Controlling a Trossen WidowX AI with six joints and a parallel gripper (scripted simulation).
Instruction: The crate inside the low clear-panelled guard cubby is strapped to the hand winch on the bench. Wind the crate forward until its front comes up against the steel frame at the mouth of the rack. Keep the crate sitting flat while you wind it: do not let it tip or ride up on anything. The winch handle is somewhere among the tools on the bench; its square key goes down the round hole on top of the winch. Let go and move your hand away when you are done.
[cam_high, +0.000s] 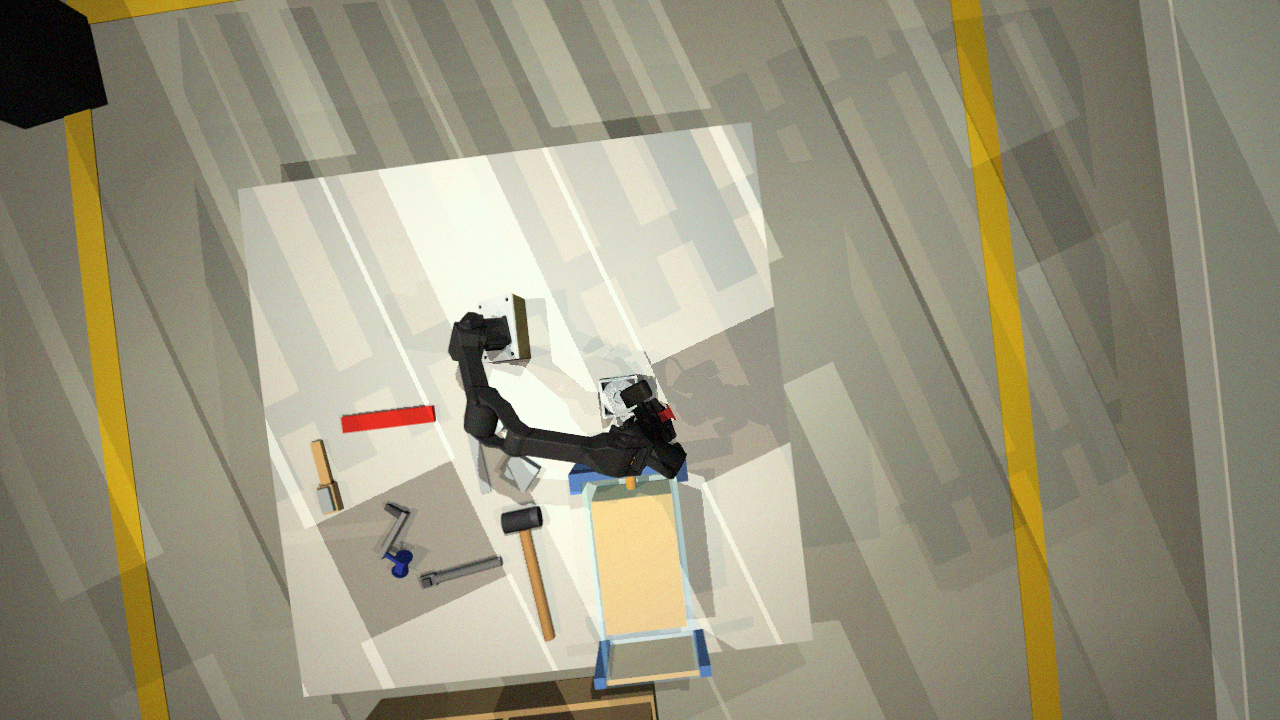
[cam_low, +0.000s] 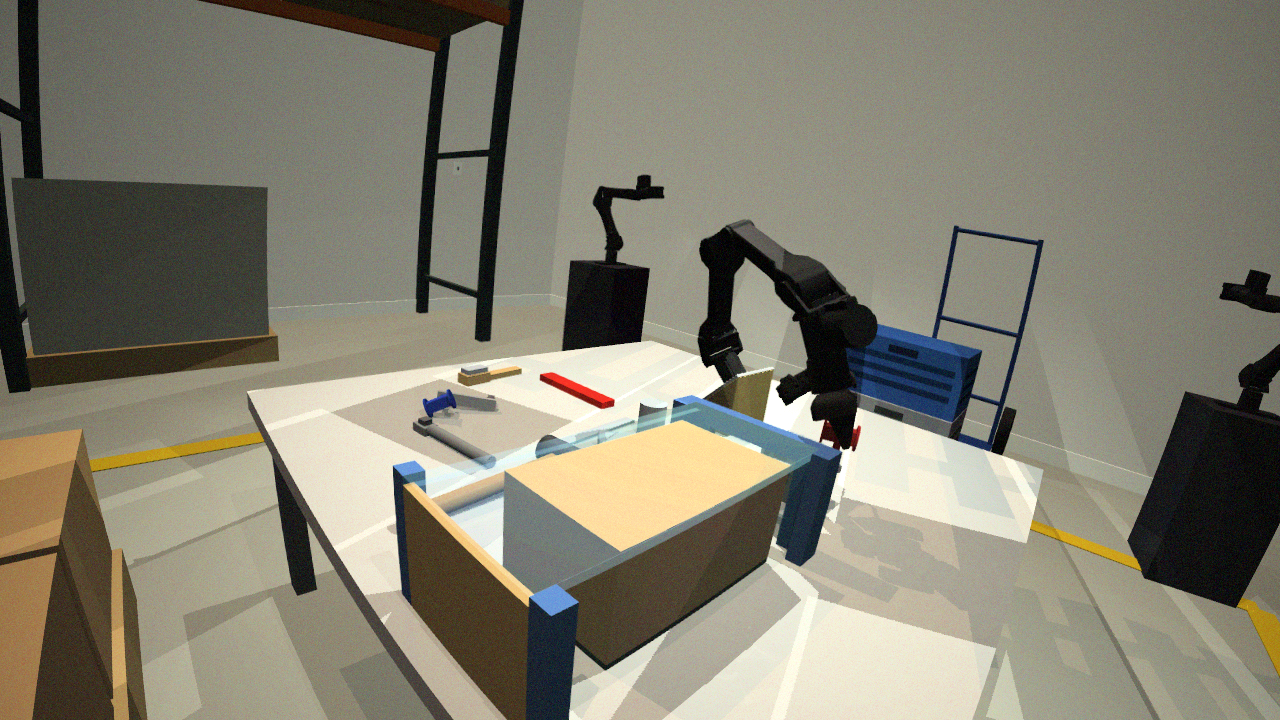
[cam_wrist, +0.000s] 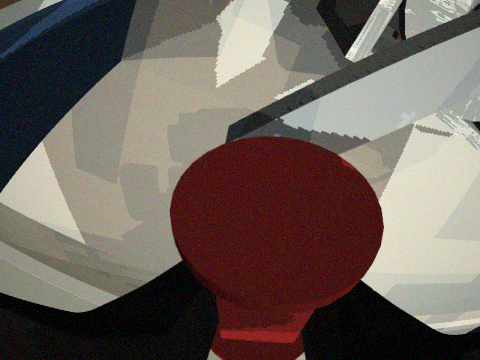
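The crate (cam_high: 637, 564) (cam_low: 644, 483) sits flat inside the clear-panelled cubby, its front end close to the blue frame (cam_high: 583, 481) (cam_low: 810, 510). I cannot tell whether they touch. An orange strap piece (cam_high: 630, 482) shows at the mouth. The winch (cam_high: 613, 395) stands beyond the frame, partly hidden by my arm. My gripper (cam_high: 660, 417) (cam_low: 839, 433) (cam_wrist: 264, 252) is shut on the red knob (cam_wrist: 277, 220) of the winch handle, to the winch's right in the top view. The handle's grey arm (cam_wrist: 380, 100) runs toward the winch in the wrist view; its key end is hidden.
A mallet (cam_high: 537, 582), a grey wrench-like tool (cam_high: 465, 571) (cam_low: 456, 443), a blue-knobbed crank (cam_high: 401, 563) (cam_low: 439, 394), a brush-like tool (cam_high: 322, 465) and a red bar (cam_high: 387, 419) (cam_low: 576, 390) lie left of the cubby. The blue frame post stands close beside my gripper.
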